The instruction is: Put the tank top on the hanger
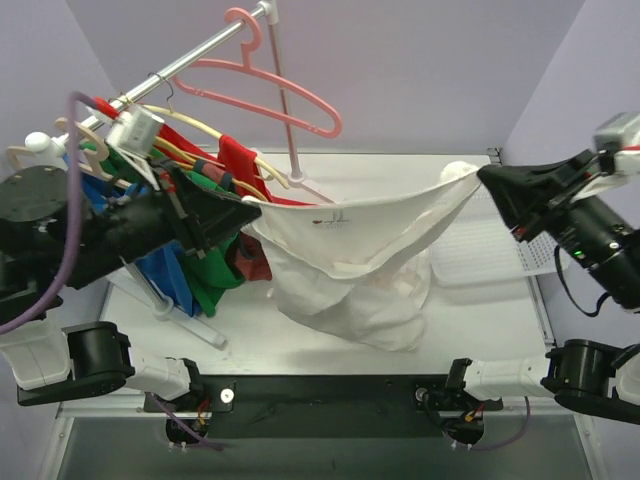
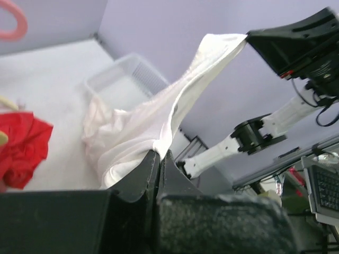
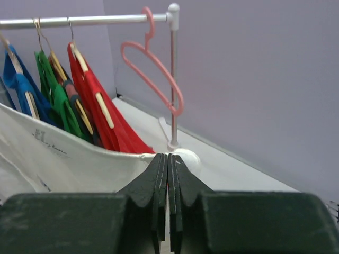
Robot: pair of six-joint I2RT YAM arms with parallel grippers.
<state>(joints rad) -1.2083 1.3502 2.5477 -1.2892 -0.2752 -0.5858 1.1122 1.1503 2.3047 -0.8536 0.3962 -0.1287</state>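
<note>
The white tank top [image 1: 350, 265] hangs stretched between both grippers above the table, its body sagging down to the table in the middle. My left gripper [image 1: 252, 210] is shut on its left edge, seen bunched at the fingertips [image 2: 160, 153]. My right gripper [image 1: 483, 176] is shut on the other edge, a white fold bulging past the fingertips [image 3: 168, 156]. The pink hanger [image 1: 270, 85] hangs empty at the right end of the rail [image 1: 190, 55], behind and above the cloth; the right wrist view has that hanger [image 3: 153, 74] ahead.
Red [image 1: 238, 160], green [image 1: 212, 270] and blue [image 1: 168, 275] garments hang on cream hangers on the rail's left part, close to my left arm. The rail's post [image 1: 285, 110] stands behind the cloth. A white tray [image 1: 480, 255] lies on the table at the right.
</note>
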